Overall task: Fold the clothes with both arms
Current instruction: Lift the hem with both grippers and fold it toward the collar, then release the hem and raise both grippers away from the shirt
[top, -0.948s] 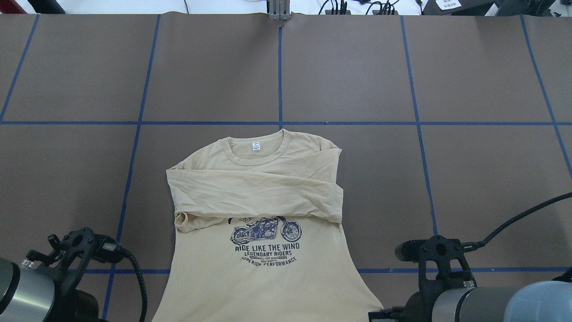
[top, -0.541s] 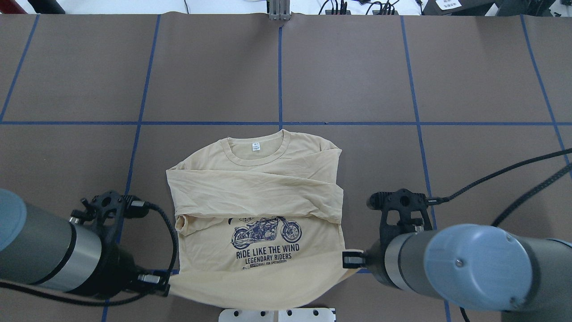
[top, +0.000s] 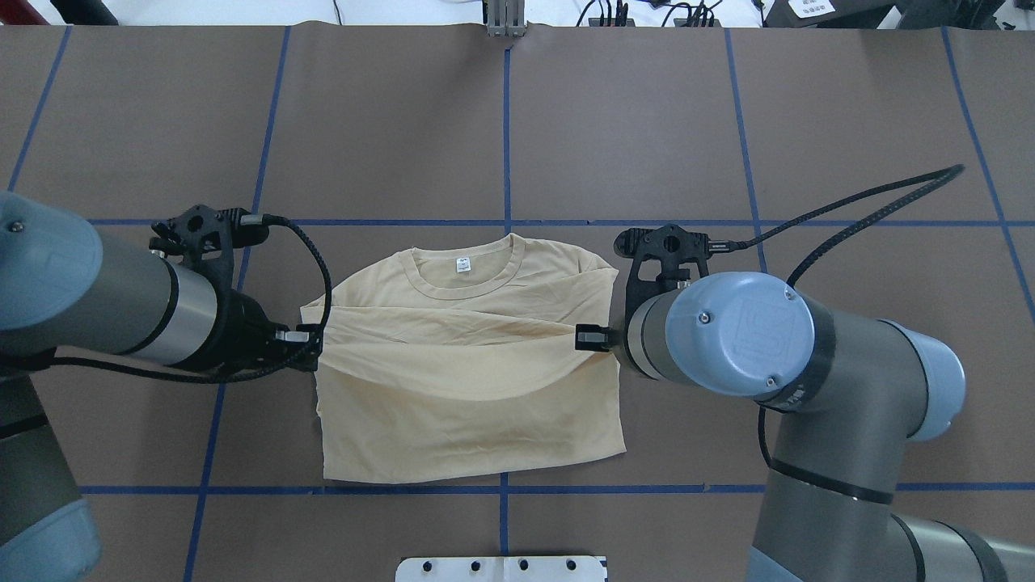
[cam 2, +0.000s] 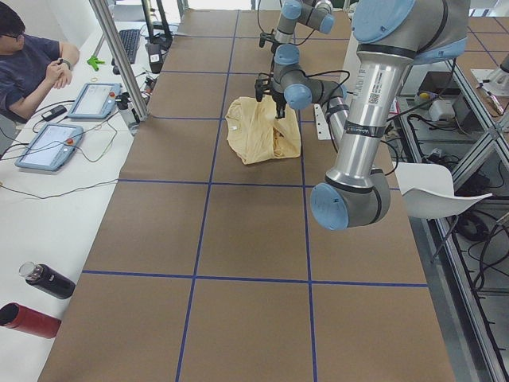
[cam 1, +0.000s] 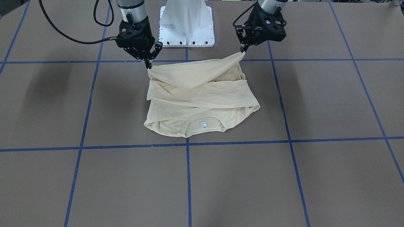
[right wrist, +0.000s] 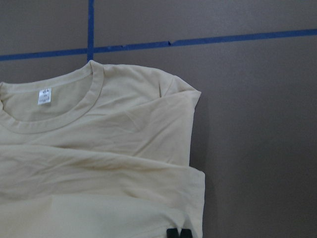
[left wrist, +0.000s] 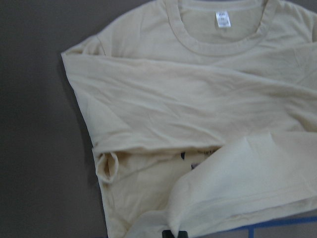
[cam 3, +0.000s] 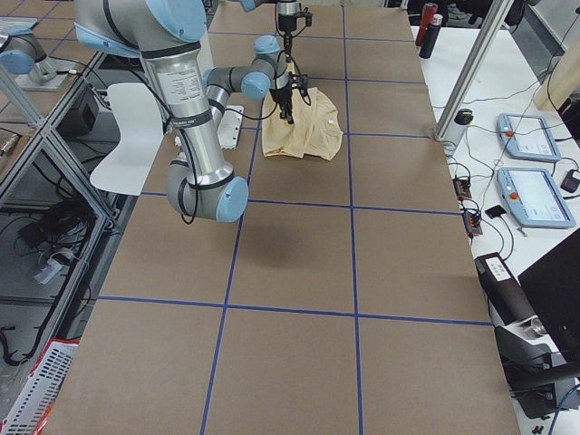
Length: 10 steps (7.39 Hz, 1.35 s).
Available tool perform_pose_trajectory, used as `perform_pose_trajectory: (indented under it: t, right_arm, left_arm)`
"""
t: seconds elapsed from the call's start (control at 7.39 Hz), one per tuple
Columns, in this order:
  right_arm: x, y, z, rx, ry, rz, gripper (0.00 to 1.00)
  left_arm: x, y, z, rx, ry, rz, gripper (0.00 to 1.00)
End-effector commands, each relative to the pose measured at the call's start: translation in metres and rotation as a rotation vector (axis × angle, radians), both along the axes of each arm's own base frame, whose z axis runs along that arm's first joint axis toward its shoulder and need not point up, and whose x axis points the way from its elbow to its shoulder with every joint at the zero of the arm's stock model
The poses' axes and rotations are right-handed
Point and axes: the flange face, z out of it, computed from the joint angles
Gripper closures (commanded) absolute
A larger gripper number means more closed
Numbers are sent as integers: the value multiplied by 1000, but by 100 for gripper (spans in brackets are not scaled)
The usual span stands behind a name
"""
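- The T-shirt point(top: 469, 420) lies front-up on the brown table point(top: 647, 121), in the middle squares of the taped grid, with its collar away from the robot.
- The left gripper point(top: 311, 339) and the right gripper point(top: 586, 338) each pinch one corner of the hem, fingers closed on the fabric.
- Half a second ago the grippers held the hem near the blue tape line point(top: 695, 489) on the robot's side. Now they hold it farther out, level with the crossed sleeves.
- The motorcycle print, readable in both earlier overhead frames, is now covered from above by the turned-over lower half.
- The new fold edge lies just short of that tape line.
- The front-facing view shows what the overhead one flattens: the hem hangs in the air between the two grippers, sagging in the middle above the sleeves.
- The left wrist view looks under the raised hem and catches a scrap of navy print point(left wrist: 198, 159) and a sleeve cuff point(left wrist: 106, 168).
- The neck label point(top: 463, 263) stays uncovered inside the collar.
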Motion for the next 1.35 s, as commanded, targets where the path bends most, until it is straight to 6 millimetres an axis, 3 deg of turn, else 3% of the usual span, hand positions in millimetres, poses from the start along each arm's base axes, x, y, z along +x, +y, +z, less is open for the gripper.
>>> perform_pose_trajectory:
  t: [0.0,0.27,0.54,0.81,0.95,1.08,1.22]
  right_arm:
    - [-4,-44,-11,16,-24,66,100]
    - [-11,-87,-11,38,24,86,100]
    - [-31,-116,14,33,97,80,100]
    - [-56,-138,46,50,85,81,100]
    - [-59,-144,55,54,97,76,100]
    - [-57,-148,58,53,103,77,39]
    - [-57,-148,56,53,101,72,1]
  left_arm:
    - [-4,-53,-5,-2,-15,-92,100]
    - [10,-87,16,81,-109,-110,100]
    - [50,-121,46,44,-192,-116,100]
    - [61,-127,65,81,-205,-83,100]
    - [65,-131,75,79,-220,-75,100]
    - [70,-133,80,96,-198,-74,96]
    - [76,-135,82,122,-164,-76,1]
